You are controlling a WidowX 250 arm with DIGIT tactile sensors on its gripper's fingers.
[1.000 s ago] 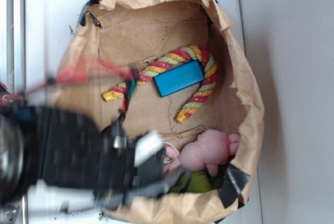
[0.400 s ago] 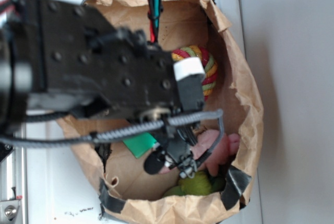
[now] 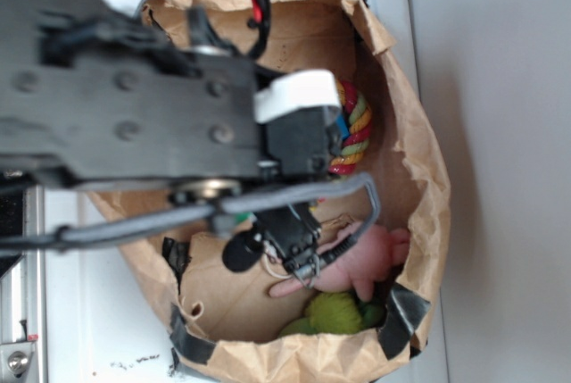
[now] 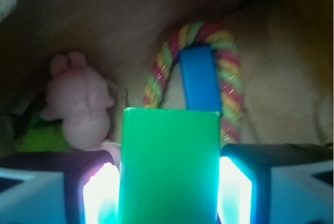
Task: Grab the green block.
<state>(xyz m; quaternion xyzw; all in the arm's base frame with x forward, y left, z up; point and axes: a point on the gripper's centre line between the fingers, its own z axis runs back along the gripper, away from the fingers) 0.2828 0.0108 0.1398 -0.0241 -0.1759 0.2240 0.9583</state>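
arm shifted up-frame; gripper (image 4: pixel 169 182) clenched on green block (image 4: pixel 169 166), above blue block (image 4: pixel 200 80).

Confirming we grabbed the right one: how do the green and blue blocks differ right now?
The green block sits between the gripper fingers; the blue block lies inside the rope toy's curve. One is green, the other blue. The green fills the wrist view, the blue looks farther. Both are flat rectangles.

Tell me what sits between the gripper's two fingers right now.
The green block fills the gap between the gripper fingers, clear in the wrist view.
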